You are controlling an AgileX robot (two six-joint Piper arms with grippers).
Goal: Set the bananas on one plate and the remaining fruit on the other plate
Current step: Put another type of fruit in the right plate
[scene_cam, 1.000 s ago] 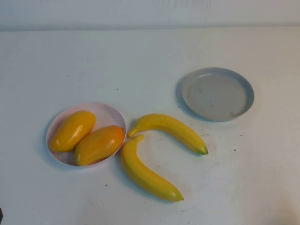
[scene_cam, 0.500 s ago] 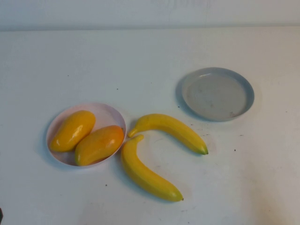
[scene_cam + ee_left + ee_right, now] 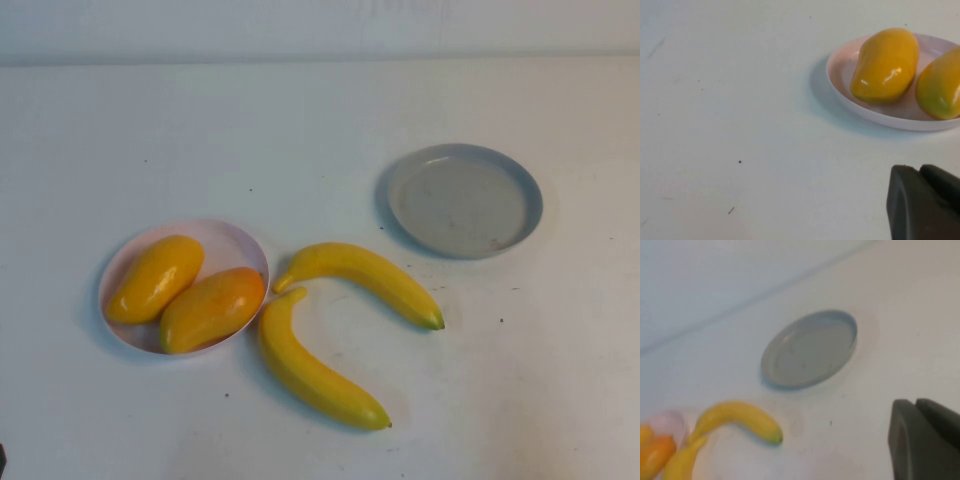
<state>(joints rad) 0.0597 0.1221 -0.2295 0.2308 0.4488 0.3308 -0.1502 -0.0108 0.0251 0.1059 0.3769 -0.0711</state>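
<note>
Two bananas lie on the white table: one [image 3: 360, 278] curves toward the middle, the other [image 3: 315, 372] lies nearer the front. Both mangoes, yellow [image 3: 155, 278] and orange-blushed [image 3: 212, 308], rest side by side on the pale pink plate [image 3: 228, 240]. The grey-blue plate [image 3: 463, 200] stands bare at the back right. Neither arm shows in the high view. My left gripper [image 3: 919, 168] is shut and holds nothing, hovering off the pink plate's rim [image 3: 840, 85] near the yellow mango [image 3: 886, 65]. My right gripper [image 3: 915, 401] is shut with nothing in it, short of the grey-blue plate [image 3: 810, 349] and a banana [image 3: 737, 419].
The table's far edge meets a pale wall at the back. Small dark specks dot the tabletop. Bare table lies between the bananas and the grey-blue plate.
</note>
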